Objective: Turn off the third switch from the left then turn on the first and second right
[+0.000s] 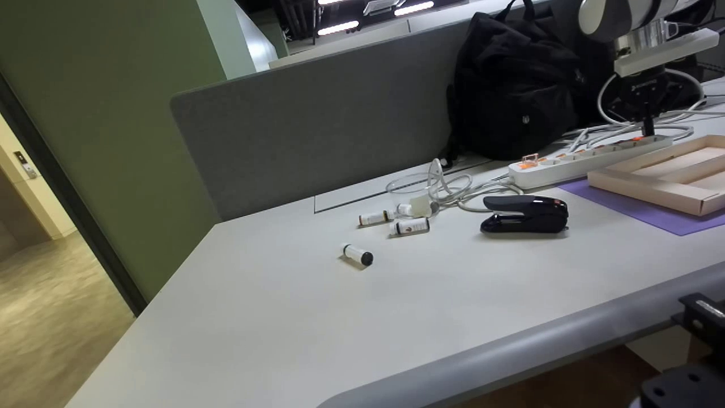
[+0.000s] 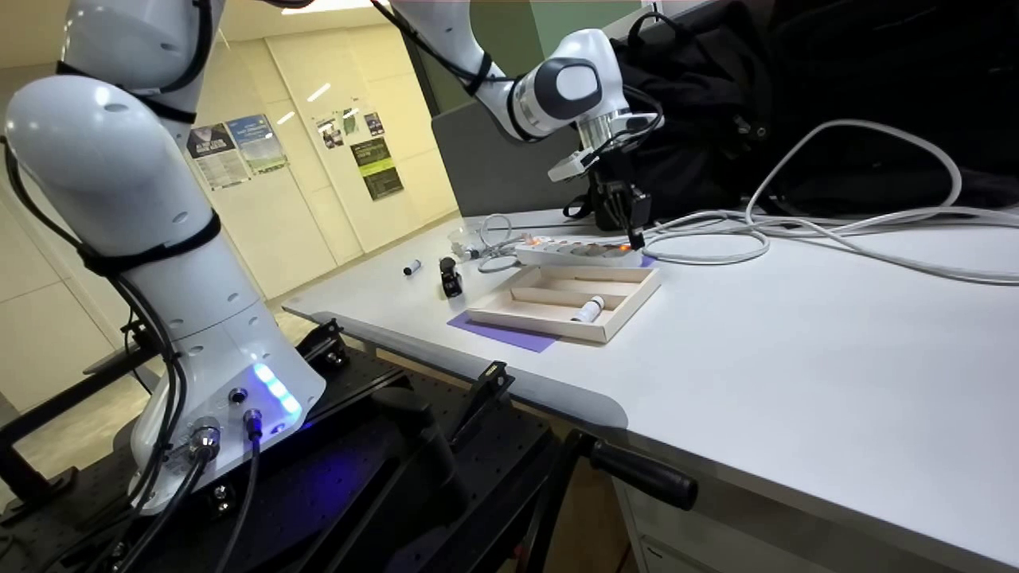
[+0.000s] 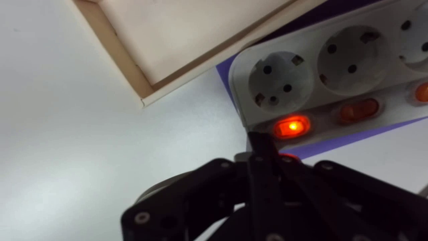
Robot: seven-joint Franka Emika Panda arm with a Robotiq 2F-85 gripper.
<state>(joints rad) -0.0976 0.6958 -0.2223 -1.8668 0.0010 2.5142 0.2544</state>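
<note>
Lying vial [image 2: 412,267]: small, on its side on the white table [image 2: 796,382], well to the left of the pincer [image 3: 263,143] in an exterior view.
Stapler [image 2: 450,278]: black, left of the pincer and well apart from it.
Purple sheet [image 2: 513,335]: left of the pincer, partly beneath the tray [image 2: 529,321].
Tray: pale, shallow, divided, left of the pincer and nearer the camera.
Power strip [image 2: 549,255]: white, just behind the tray, one end right at the pincer.
Tray vial [image 2: 589,309]: on the camera side of the tray's divider, nearer the camera than the pincer.
Orange switch [image 3: 422,92]: third along the strip from the pincer, cut by the wrist view's edge.
Dull switch [image 3: 359,110]: second from the pincer, dark red, unlit.
Glowing switch [image 3: 292,127]: bright orange, just beside the pincer's tip.
Pincer: fingers pressed together, pointing down at the strip's end; contact cannot be told.
Backpack [image 2: 685,119]: black, behind the pincer.
Cables [image 2: 852,124]: white, looped, right of the pincer.
</note>
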